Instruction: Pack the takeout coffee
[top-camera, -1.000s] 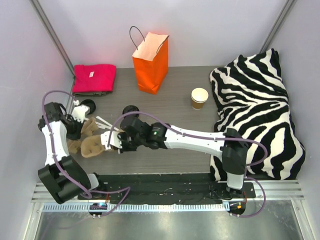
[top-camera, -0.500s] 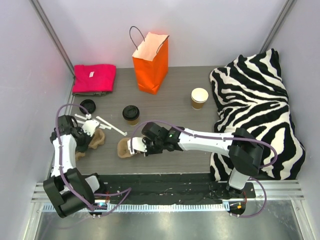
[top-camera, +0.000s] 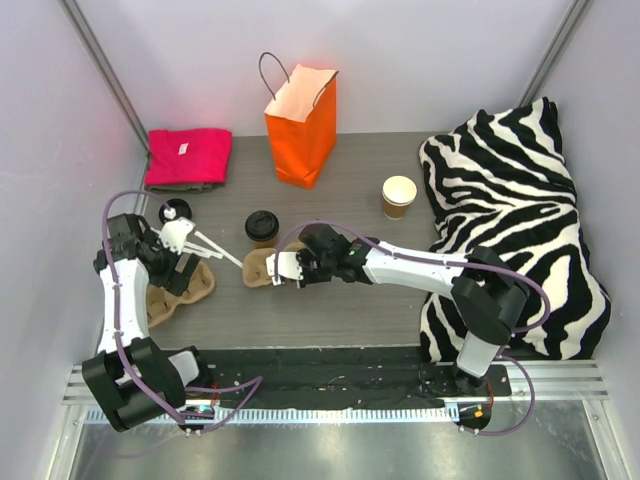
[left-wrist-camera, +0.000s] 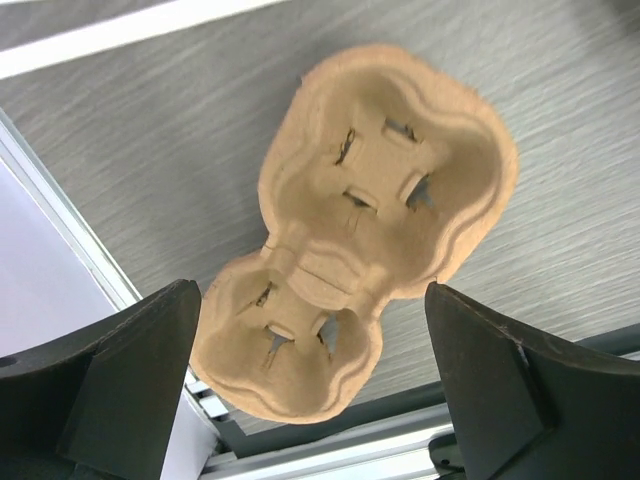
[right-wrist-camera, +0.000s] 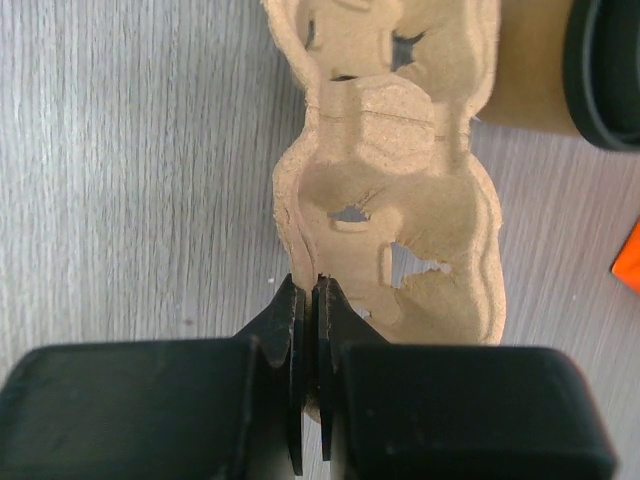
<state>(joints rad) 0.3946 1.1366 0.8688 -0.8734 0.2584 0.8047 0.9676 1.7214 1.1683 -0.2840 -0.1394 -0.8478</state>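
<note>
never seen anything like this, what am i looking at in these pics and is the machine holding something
These are two robot arms bolted at the near edge of a grey table. The wide picture comes from a fixed camera above and behind them. The other two come from a small camera on each wrist, looking past that arm's own tool.

On the table are a tall orange paper bag, a brown kraft-paper cup with a round black plastic lid, an open lidless paper cup, a folded pink cloth and a zebra-striped cushion.

The left tool is open above a moulded brown cardboard cup tray and holds nothing. The right tool is shut on the rim of a second cardboard tray near the lidded cup.
</note>
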